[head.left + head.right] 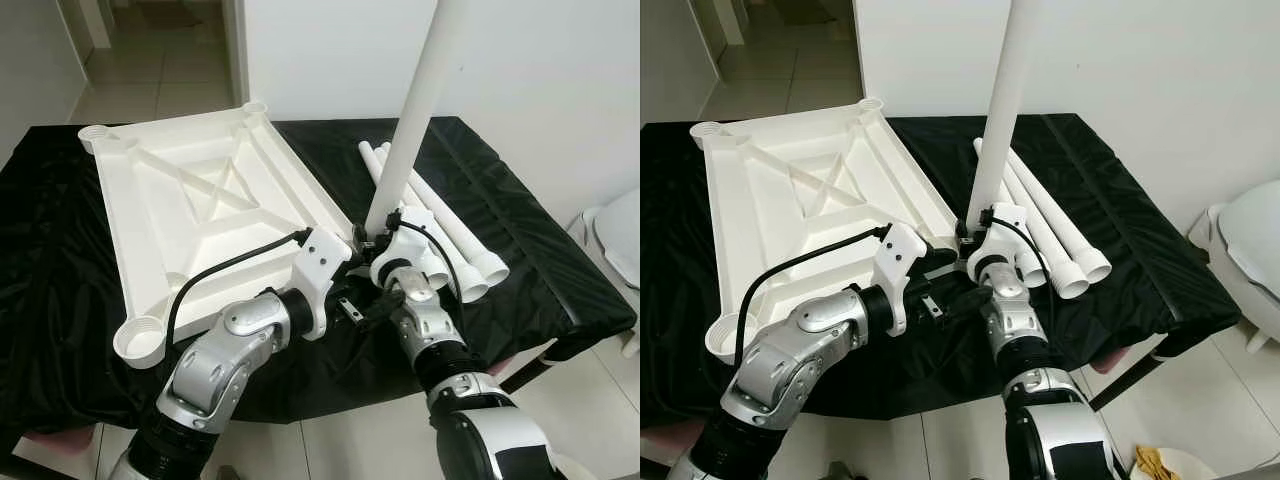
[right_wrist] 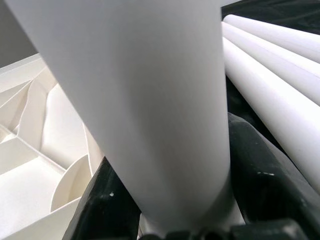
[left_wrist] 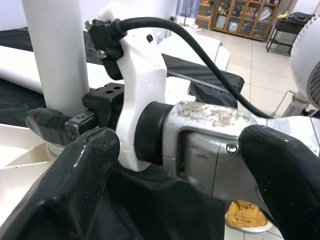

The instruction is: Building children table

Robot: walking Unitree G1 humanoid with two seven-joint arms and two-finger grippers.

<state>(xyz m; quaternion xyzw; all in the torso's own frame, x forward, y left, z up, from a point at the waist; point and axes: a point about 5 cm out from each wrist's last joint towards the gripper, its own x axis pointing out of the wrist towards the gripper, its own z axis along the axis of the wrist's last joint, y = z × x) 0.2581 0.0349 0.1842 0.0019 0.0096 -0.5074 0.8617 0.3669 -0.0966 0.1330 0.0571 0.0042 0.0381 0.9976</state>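
A white table top (image 1: 200,210) lies upside down on the black cloth (image 1: 60,300). My right gripper (image 1: 375,238) is shut on a white leg (image 1: 415,110) and holds it upright, its foot at the top's near right corner. In the right wrist view the fingers (image 2: 265,175) press both sides of this leg (image 2: 150,100). My left gripper (image 1: 365,300) stands open close by, its fingers (image 3: 75,185) spread on either side of the right arm's wrist (image 3: 200,135). Three more white legs (image 1: 455,235) lie side by side to the right.
Open corner sockets show at the near left (image 1: 140,340) and at the far corners (image 1: 95,135) of the top. The cloth-covered table ends close in front of me. A white fixture (image 1: 620,235) stands at the right, and a yellow rag (image 1: 1155,462) lies in a white basin on the tiled floor.
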